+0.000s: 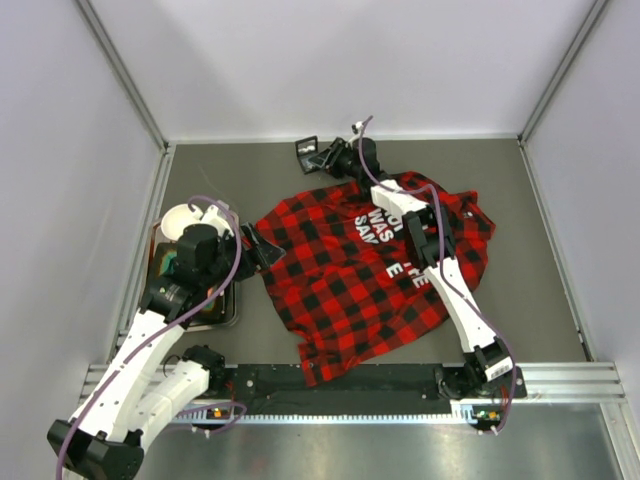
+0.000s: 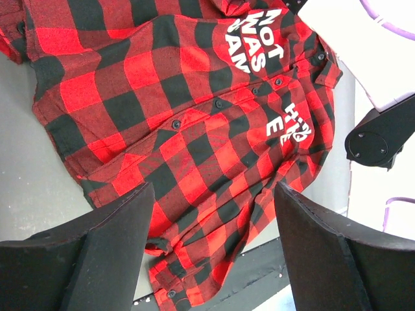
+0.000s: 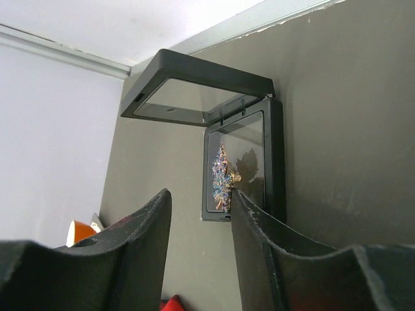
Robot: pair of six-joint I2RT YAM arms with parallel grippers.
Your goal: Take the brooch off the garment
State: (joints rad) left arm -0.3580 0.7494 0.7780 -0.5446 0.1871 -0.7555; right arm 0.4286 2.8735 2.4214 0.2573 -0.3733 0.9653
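The red-and-black plaid garment (image 1: 340, 290) with white lettering lies spread in mid-table; it fills the left wrist view (image 2: 162, 97). The brooch (image 3: 222, 176), a small sparkly leaf-like pin, stands in the open black box (image 3: 275, 155) at the table's far edge, and its lower end sits right at my right gripper's far fingertip; I cannot tell if they touch. My right gripper (image 3: 201, 197) is open just in front of the box (image 1: 308, 152). My left gripper (image 2: 214, 194) is open and empty above the shirt's left edge (image 1: 262, 250).
The box's lid (image 3: 194, 71) stands raised above its base. A dark tray (image 1: 225, 310) with a white bowl (image 1: 180, 218) sits at the left under my left arm. Metal rails and white walls bound the grey table (image 1: 530, 260).
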